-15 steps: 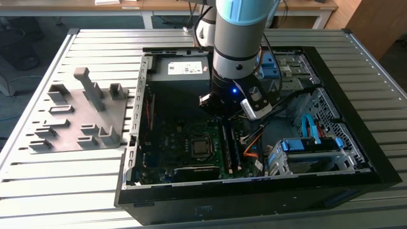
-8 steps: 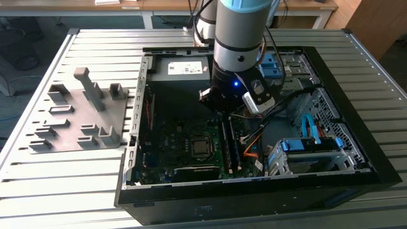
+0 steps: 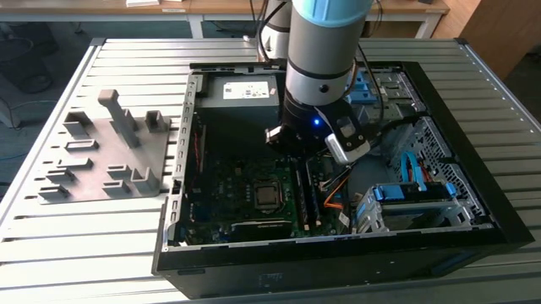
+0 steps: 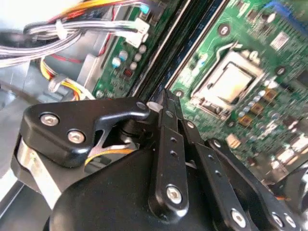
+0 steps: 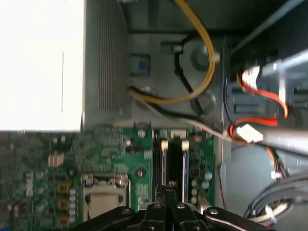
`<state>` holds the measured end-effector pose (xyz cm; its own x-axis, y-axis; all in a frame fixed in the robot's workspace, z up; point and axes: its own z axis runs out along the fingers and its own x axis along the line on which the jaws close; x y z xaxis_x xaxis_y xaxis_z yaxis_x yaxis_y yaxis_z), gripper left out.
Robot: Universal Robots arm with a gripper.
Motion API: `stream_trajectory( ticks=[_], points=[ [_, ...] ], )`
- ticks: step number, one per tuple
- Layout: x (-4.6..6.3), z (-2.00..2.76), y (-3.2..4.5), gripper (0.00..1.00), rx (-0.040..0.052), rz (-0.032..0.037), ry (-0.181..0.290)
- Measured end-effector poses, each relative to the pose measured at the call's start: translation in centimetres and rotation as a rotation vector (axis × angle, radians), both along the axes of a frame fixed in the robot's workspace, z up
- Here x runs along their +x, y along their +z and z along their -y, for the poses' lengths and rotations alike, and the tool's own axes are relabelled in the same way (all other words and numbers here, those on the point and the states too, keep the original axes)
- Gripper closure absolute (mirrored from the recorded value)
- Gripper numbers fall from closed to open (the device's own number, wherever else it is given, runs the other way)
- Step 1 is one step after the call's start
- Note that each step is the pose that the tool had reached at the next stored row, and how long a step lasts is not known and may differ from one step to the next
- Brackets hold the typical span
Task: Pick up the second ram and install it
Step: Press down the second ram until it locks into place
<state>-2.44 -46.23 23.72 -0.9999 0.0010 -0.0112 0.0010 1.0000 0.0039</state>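
cables [image 5: 202, 53] beside memory slots [image 5: 172, 159]

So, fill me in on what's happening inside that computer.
A robot arm is reaching down into an open PC case lying on a slatted table. In both wrist views its gripper hangs just above the memory slots on the motherboard, beside the CPU socket. Whether it holds the ram cannot be told from here. The grey fixture plate sits on the table beside the case, on the exterior view's left.
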Motion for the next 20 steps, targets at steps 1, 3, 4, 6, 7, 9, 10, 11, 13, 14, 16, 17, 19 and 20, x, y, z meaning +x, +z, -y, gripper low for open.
stream_trajectory(
  ticks=[1,3,4,6,7,9,10,11,13,14,16,17,19,20],
  points=[
    [0.0,0.46,0.00,0.90,0.0001,0.0000,0.000],
    [0.0,1.31,0.00,0.90,-0.0001,0.0000,0.000],
    [0.0,1.70,-0.01,0.90,0.0002,0.0000,0.000],
    [0.0,2.35,0.00,0.90,0.0000,0.0000,0.000],
    [0.0,2.69,-0.01,0.90,0.0000,0.0000,0.000],
    [0.0,3.27,-0.01,0.90,-0.0001,0.0000,0.000],
    [0.0,3.40,0.00,0.90,-0.0002,0.0000,0.000],
    [0.0,3.42,0.00,0.90,-0.0002,0.0000,0.000],
    [0.0,3.42,-0.01,0.90,0.0000,0.0000,0.000],
    [0.0,3.43,0.00,0.90,-0.0001,0.0000,0.000],
    [0.0,3.44,-0.01,0.90,0.0000,0.0000,0.000],
    [0.0,3.44,-0.01,0.90,0.0000,0.0000,0.000],
    [0.0,3.44,-0.01,0.90,0.0001,0.0000,0.000],
    [0.0,3.45,-0.01,0.90,0.0000,0.0000,0.000]
  ],
)
